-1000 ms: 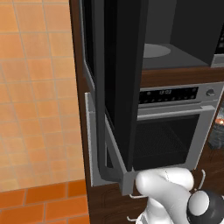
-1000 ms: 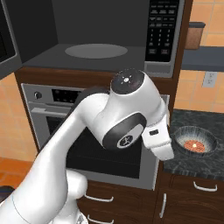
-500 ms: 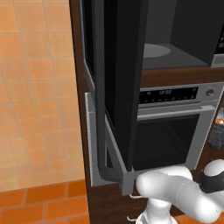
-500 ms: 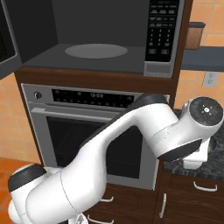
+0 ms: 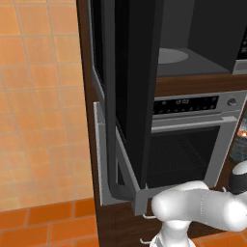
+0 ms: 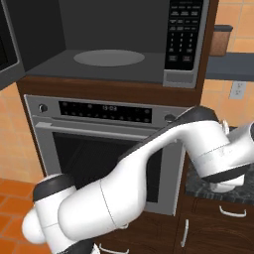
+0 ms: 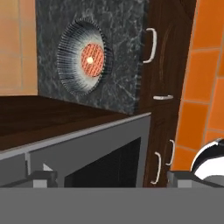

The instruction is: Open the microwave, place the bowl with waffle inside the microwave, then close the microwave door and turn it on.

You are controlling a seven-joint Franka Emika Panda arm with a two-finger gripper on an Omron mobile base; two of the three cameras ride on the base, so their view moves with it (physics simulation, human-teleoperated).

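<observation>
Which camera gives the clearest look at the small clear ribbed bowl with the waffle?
The hand view: the small clear ribbed bowl with the round orange-brown waffle shows whole and unblocked on the dark speckled stone counter. The left base view catches at most an unclear sliver at its right edge. In the right base view the white robot arm covers that counter spot.

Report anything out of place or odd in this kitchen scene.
Nothing stands out. The microwave door stands wide open over an empty turntable, and the bowl with the waffle sits upright on the dark counter, unspilled.
</observation>
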